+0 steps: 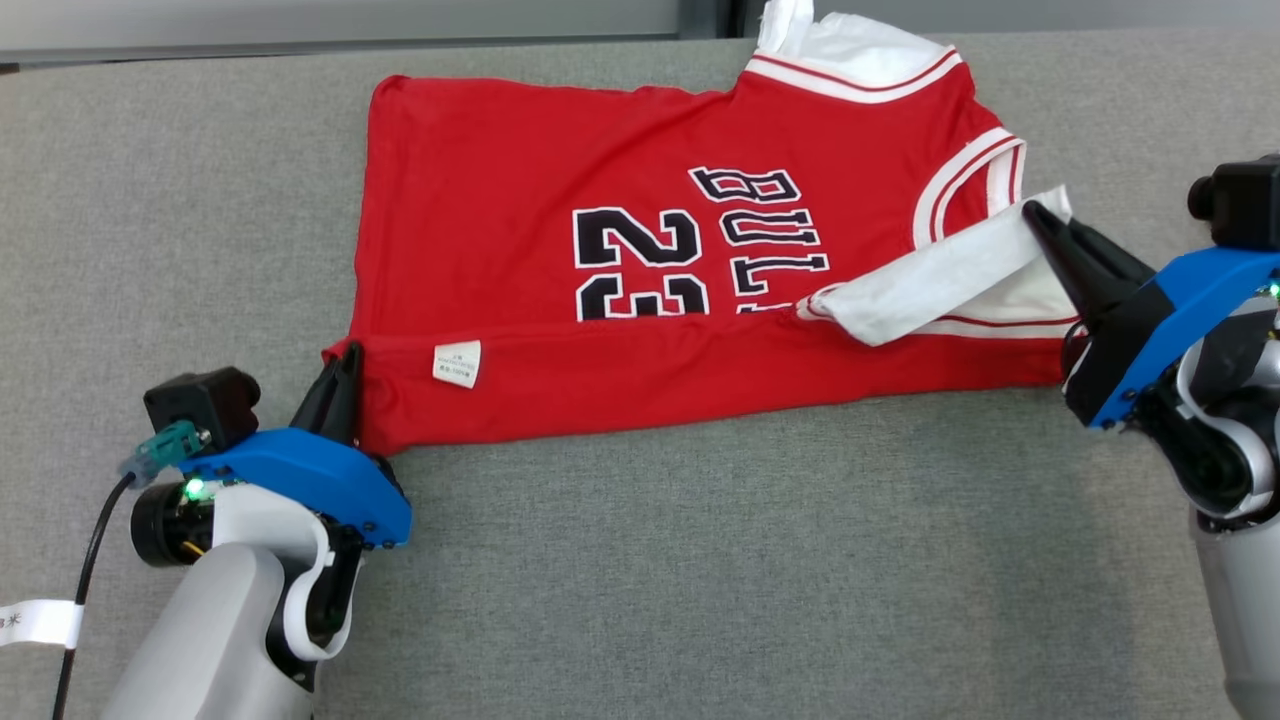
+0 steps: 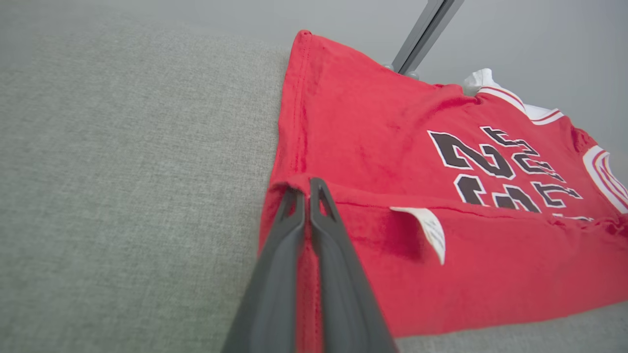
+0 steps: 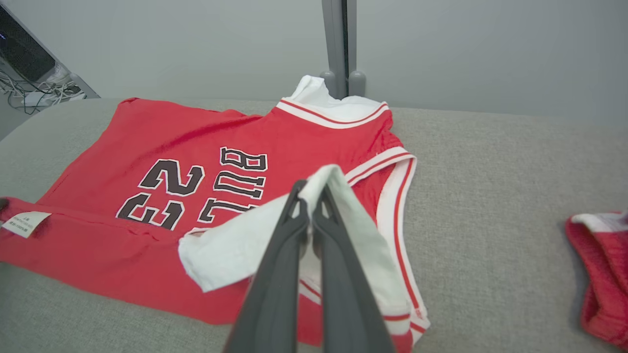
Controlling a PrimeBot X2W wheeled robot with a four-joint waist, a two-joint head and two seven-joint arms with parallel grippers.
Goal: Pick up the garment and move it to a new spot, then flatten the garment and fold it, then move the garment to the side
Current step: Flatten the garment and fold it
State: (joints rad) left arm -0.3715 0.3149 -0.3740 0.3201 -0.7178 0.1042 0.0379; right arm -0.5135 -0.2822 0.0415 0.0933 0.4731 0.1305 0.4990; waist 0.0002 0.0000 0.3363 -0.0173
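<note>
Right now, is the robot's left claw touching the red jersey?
Touching. The left wrist view shows the left claw shut on the red jersey, with the cloth's folded corner pinched inside it.

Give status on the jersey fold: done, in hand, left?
Done: jersey lies flat on the grey surface, near edge already folded over, label showing. In hand: left gripper pinches the hem corner, right gripper pinches the white shoulder fabric. Left: finish folding, move aside.
</note>
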